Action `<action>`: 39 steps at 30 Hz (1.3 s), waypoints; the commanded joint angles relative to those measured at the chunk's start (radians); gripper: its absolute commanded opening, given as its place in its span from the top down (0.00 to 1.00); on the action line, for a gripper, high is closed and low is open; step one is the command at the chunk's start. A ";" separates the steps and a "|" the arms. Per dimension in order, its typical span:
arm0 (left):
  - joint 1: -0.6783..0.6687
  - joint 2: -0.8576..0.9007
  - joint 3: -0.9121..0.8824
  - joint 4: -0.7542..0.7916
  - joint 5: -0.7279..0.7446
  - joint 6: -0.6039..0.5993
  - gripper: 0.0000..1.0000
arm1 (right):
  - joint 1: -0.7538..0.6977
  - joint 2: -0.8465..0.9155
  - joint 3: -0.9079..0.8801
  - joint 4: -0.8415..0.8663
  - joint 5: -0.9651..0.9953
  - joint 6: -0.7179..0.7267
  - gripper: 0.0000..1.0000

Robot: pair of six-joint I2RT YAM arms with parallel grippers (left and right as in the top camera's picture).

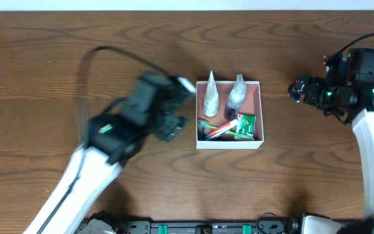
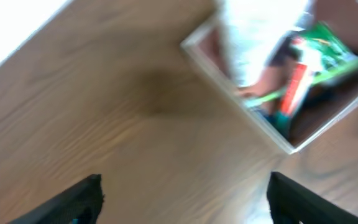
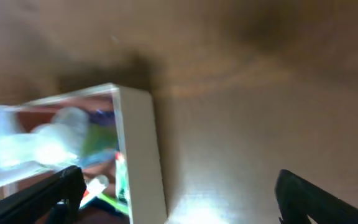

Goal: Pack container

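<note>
left hand (image 2: 184, 182), right hand (image 3: 180, 179), one container (image 1: 229, 145)

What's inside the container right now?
In the container: a left pale tube, a right pale tube, and a green packet and red-orange stick by the near wall. Anything beneath them is covered.

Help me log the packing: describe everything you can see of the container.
The container is a square, shallow box with thin white walls and a dusky pink inside. It sits flat and open-topped on the wooden table. Inside are two pale tapered tubes at the far side, a green packet and slim red and green items nearer. Neither the left hand nor the right hand grips it; both are open.
</note>
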 commanded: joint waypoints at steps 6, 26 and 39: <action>0.141 -0.280 0.021 -0.116 -0.212 -0.073 0.02 | 0.003 -0.380 0.006 0.095 -0.054 -0.145 0.01; 0.160 -0.389 0.021 -0.159 -0.211 -0.102 0.02 | 0.003 -0.568 0.006 -0.037 -0.055 -0.145 0.01; 0.340 -0.626 -0.291 -0.016 -0.090 -0.079 0.02 | 0.003 -0.568 0.006 -0.278 -0.055 -0.145 0.01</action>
